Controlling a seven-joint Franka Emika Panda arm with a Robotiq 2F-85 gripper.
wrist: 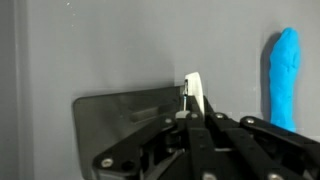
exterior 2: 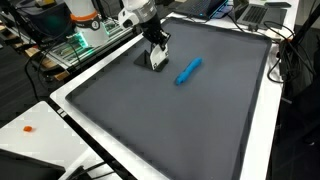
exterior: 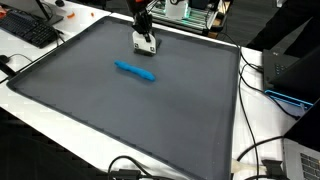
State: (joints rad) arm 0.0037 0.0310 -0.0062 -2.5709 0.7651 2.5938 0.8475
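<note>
Shows the gripper (exterior: 146, 34) low over the grey mat (exterior: 90, 110) in both exterior views, jaws pressed together on a thin white piece (exterior: 146, 45). Holds it upright directly beneath the fingertips. Presents the white piece (exterior 2: 158, 61) broad-faced in an exterior view, and as a narrow edge at the fingertips in the wrist view. Cannot tell whether its lower edge touches the mat. Finds a blue stick (exterior: 135, 71) lying flat on the mat near the gripper, clear of it and apart from the white piece. Places the blue stick (wrist: 286, 75) off to the right of the fingertips in the wrist view.
</note>
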